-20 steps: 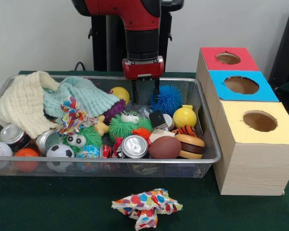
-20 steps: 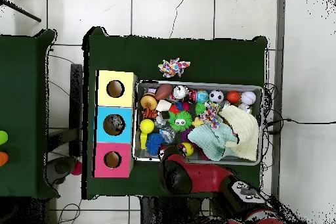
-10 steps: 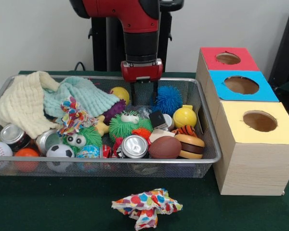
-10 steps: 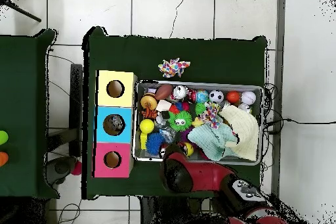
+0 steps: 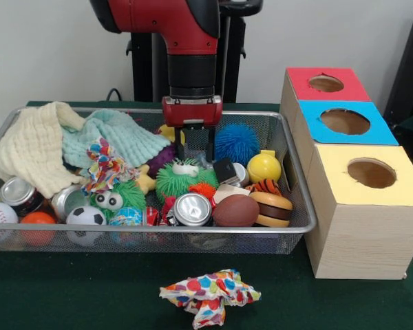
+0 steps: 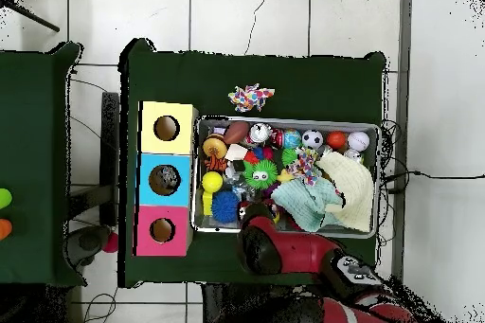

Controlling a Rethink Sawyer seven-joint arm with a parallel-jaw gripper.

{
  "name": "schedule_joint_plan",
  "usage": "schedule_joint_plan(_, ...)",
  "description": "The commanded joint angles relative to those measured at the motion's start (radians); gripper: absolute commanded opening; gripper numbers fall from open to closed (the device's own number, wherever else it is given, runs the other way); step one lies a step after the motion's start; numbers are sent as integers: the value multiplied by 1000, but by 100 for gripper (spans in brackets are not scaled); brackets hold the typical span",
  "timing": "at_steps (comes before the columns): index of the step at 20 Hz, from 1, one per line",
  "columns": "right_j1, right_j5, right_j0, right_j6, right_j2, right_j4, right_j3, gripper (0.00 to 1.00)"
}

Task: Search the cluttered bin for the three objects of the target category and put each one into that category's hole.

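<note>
Green felt covers the table under the wire bin (image 5: 299, 199). Open and empty, the gripper (image 5: 195, 148) hangs at the bin's far side, with the green spiky toy (image 5: 184, 177) just below and nearer. Only the front camera shows the parted fingers; from overhead the arm (image 6: 275, 248) hides them.

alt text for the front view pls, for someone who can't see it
A red and black robot arm reaches down into a wire bin crammed with toys, balls, cans and cloths, its open gripper just above a green spiky toy. A wooden box with red, blue and yellow holed tops stands beside it.
</note>
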Motion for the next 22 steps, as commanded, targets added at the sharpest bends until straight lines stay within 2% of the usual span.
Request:
schedule_joint_plan(1,23,-69,18,117,-24,1,-153,100)
schedule_joint_plan(2,21,-66,10,125,-13,1,-149,100)
schedule_joint_plan(4,23,-63,-48,174,57,-8,-122,100)
schedule_joint_plan(5,29,-19,-109,203,135,-18,-99,100)
schedule_joint_plan(9,28,48,-179,234,231,15,-59,100)
schedule_joint_plan(13,25,66,-230,244,300,34,-14,100)
schedule_joint_plan(15,48,54,-266,256,342,31,2,100)
schedule_joint_plan(22,75,68,-313,261,395,73,33,100)
